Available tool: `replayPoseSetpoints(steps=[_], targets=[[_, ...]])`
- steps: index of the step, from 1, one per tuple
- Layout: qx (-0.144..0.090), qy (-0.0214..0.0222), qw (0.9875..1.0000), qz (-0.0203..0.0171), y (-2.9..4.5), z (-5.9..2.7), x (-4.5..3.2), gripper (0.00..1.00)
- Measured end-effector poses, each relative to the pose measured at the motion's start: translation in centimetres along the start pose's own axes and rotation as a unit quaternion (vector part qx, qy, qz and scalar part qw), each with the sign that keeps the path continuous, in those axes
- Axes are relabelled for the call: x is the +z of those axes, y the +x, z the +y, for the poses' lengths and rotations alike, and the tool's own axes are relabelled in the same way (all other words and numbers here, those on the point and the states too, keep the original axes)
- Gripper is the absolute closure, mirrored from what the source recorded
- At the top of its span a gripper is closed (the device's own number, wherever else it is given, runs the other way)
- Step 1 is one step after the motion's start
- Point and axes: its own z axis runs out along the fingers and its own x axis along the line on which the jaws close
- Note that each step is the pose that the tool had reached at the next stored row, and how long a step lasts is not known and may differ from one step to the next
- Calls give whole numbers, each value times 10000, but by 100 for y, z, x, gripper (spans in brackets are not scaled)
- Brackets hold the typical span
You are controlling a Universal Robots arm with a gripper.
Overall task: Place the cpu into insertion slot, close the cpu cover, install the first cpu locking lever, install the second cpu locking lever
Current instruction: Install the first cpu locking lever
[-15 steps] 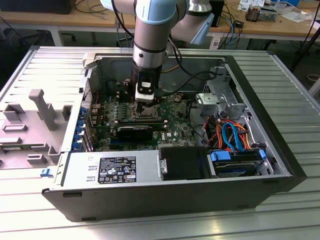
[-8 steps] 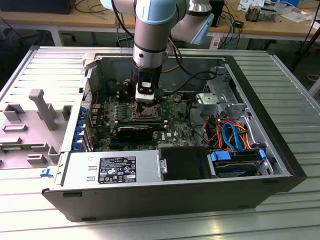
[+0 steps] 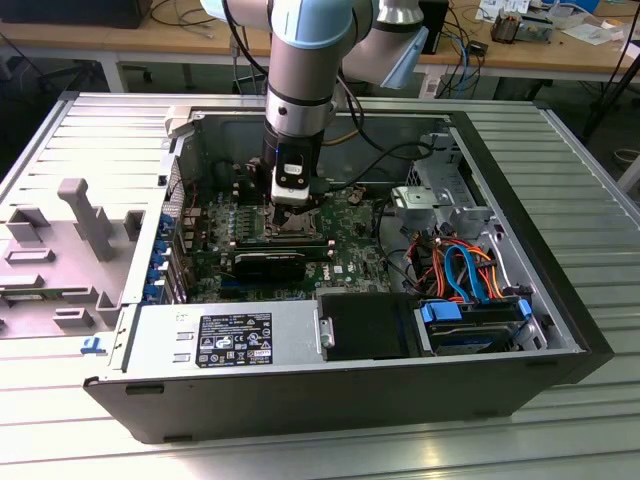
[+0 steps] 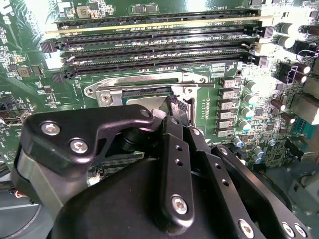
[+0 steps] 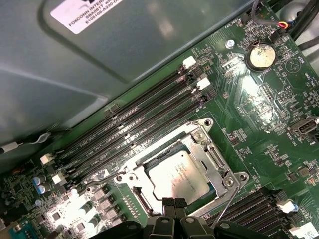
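1. Black two-finger gripper [image 3: 293, 203], just above the middle of the exterior view, hangs low over the green circuit board [image 3: 350, 260]; its fingertips [image 5: 167, 204] are clenched together.
2. Dull silver-grey square cpu [image 5: 177, 174] sits in the dark-framed insertion slot [image 5: 149, 160], with the thin silvery metal cpu cover [image 5: 212, 152] lying flat around it, just beside the fingertips.

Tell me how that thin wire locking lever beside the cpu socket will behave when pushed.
The locking lever is a thin bare wire, so it probably flexes and springs back. Its smooth metal likely slips against the gripper. It looks light and easily bent.
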Motion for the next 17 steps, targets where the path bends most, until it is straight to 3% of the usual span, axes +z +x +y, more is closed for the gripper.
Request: replayPoseSetpoints(steps=[17], targets=[[-86, 8, 10000, -5, 0, 0, 0, 89]])
